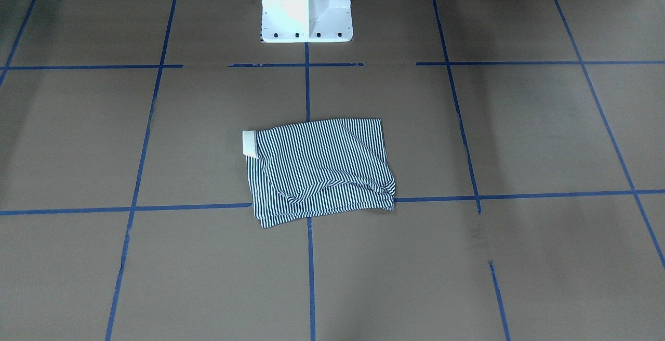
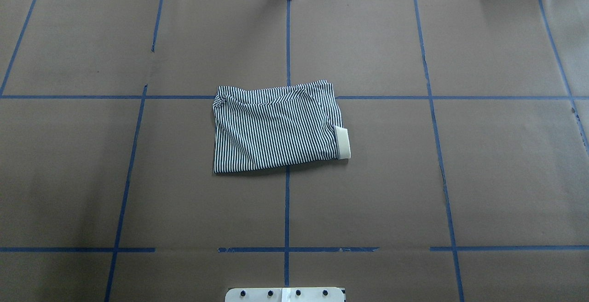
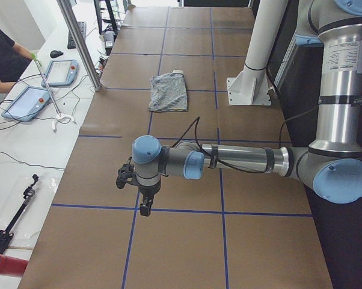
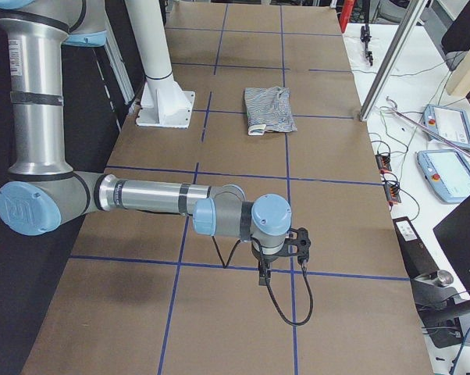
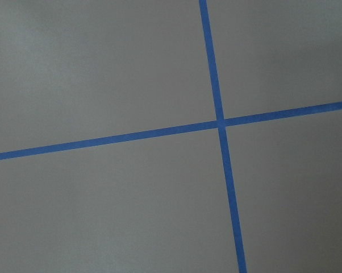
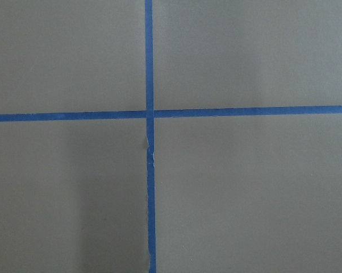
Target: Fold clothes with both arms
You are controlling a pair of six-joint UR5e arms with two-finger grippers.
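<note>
The left hand (image 3: 145,203) hangs above the table (image 3: 181,253) near its left end, the right hand (image 4: 264,275) near its right end; wide or narrow, I cannot tell. In the middle of the table lies the folded polo shirt (image 2: 275,129), its cream collar (image 2: 343,142) toward the right end.

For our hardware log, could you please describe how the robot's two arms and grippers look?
The left arm and right arm are silver-grey tubes with light-blue joint caps and a printed label each. Black cables loop to the black left gripper and right gripper.
</note>
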